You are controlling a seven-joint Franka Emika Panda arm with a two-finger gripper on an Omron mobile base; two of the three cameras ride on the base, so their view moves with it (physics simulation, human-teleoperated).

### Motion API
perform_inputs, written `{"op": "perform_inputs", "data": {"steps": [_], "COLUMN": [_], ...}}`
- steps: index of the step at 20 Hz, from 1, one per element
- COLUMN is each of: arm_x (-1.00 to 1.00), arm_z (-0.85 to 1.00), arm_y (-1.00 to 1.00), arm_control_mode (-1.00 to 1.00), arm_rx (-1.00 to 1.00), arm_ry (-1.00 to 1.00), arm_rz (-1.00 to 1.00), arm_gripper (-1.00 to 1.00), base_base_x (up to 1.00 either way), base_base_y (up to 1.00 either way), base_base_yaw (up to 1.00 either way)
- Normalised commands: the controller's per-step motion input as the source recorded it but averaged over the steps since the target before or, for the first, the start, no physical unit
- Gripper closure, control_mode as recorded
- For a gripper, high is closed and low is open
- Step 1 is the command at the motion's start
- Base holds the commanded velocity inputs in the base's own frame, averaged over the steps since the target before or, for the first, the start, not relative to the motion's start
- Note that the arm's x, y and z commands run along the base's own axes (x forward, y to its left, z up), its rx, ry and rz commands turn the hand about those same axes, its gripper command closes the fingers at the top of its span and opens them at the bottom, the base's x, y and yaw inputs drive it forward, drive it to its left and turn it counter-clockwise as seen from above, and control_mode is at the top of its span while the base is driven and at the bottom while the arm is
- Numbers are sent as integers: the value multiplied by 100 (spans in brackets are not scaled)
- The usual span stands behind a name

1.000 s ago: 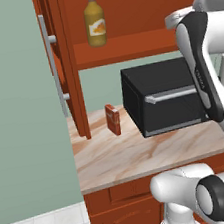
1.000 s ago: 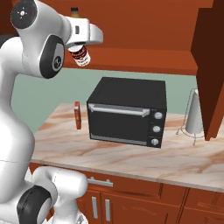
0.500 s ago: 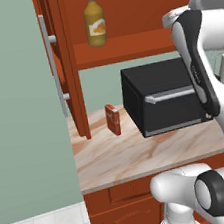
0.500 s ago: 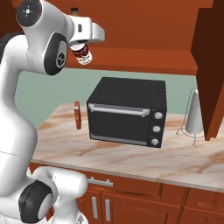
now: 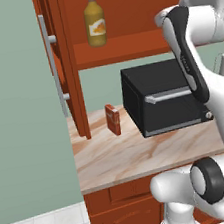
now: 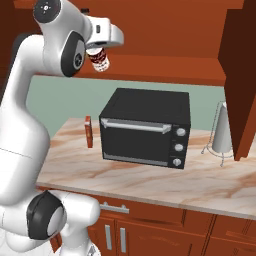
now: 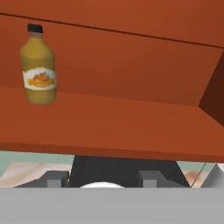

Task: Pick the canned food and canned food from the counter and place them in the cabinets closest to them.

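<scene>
Canned food first: from the left base view the can itself is hidden behind the white forearm, but the open cabinet (image 5: 125, 46) is plain, its door swung left with a long silver handle (image 5: 54, 71), and a yellow-labelled bottle (image 5: 95, 21) stands upright on the shelf. Against a second ago the arm's upper link has swung a touch leftward and higher across the black oven (image 5: 162, 97). The flat red box (image 5: 113, 119) on the counter (image 5: 140, 153) has not budged.

Over to the right base view: there it is, the red-labelled can (image 6: 100, 60) with white bands, clamped in the gripper (image 6: 98, 54), hanging just below the hand and level with the shelf's front edge. It has crept up and toward the cabinet, so I judge the carry is nearly over and the placing comes next. Its long axis is tilted, top toward the hand up-left, base down-right, not yet upright for setting down.

Hand view now: the bottle (image 7: 38, 65) sits upper left, the shelf board (image 7: 113, 127) spreads wide ahead with bare room to the right, and the can's pale top peeks at the bottom between the fingers.
</scene>
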Motion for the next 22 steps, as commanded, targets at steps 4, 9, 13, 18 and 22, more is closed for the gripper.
{"op": "perform_inputs", "data": {"steps": [4,9,13,18,22], "arm_x": [46,50,43,36,35], "arm_z": [-3,-10,-22,-11,-1], "arm_y": [0,0,0,0,0], "arm_control_mode": [-100,-100,-100,-100,-100], "arm_rx": [0,0,0,0,0], "arm_ry": [6,6,6,2,0], "arm_rz": [0,0,0,0,0], "arm_gripper": [100,100,100,100,100], "base_base_x": [0,0,0,0,0], "base_base_y": [0,0,0,0,0], "base_base_yaw": [0,0,0,0,0]}}
